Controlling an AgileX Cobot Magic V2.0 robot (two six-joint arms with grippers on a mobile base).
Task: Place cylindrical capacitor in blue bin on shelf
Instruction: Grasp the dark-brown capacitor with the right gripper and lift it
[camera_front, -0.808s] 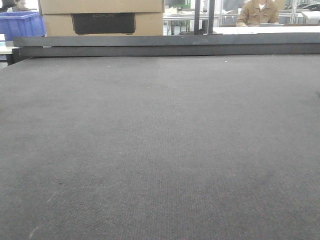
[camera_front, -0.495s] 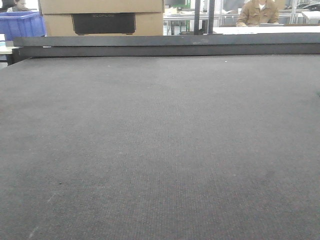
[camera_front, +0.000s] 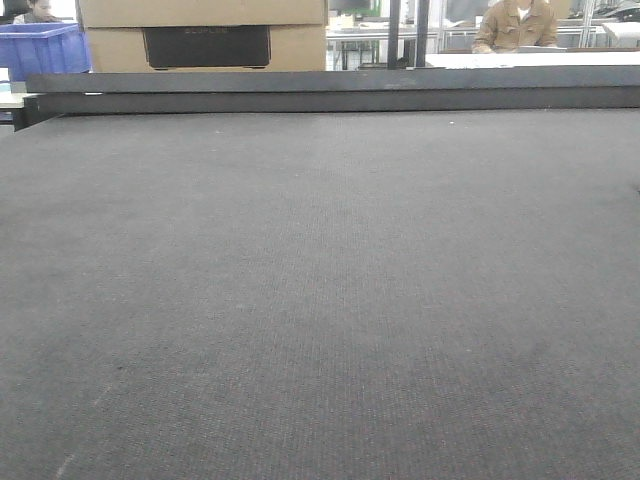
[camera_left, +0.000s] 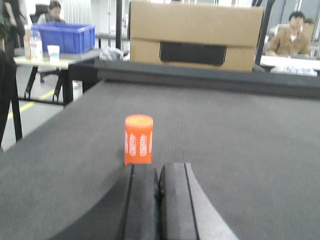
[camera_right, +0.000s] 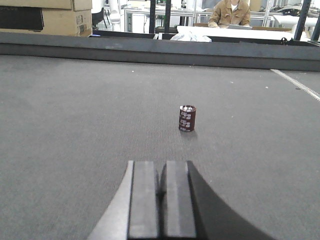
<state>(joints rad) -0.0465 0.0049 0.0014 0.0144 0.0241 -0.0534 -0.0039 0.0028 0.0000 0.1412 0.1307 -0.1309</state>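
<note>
The left claw (camera_left: 159, 169) has its two pads pressed together and holds nothing. Just ahead of it an orange cylinder (camera_left: 138, 139) stands upright on the grey worktop (camera_left: 240, 140). The right claw (camera_right: 161, 170) is also closed on nothing. The cylindrical capacitor (camera_right: 187, 118) stands upright further ahead, apart from it. Beyond the worktop are a cardboard box (camera_left: 195, 35) and a blue crate (camera_left: 65, 37), whose inside is hidden.

We are seeing soft, even light on the tabletop (camera_front: 320, 300); the capacitor (camera_right: 187, 118) is casting a faint shadow, and the left wrist view is looking hazy.
</note>
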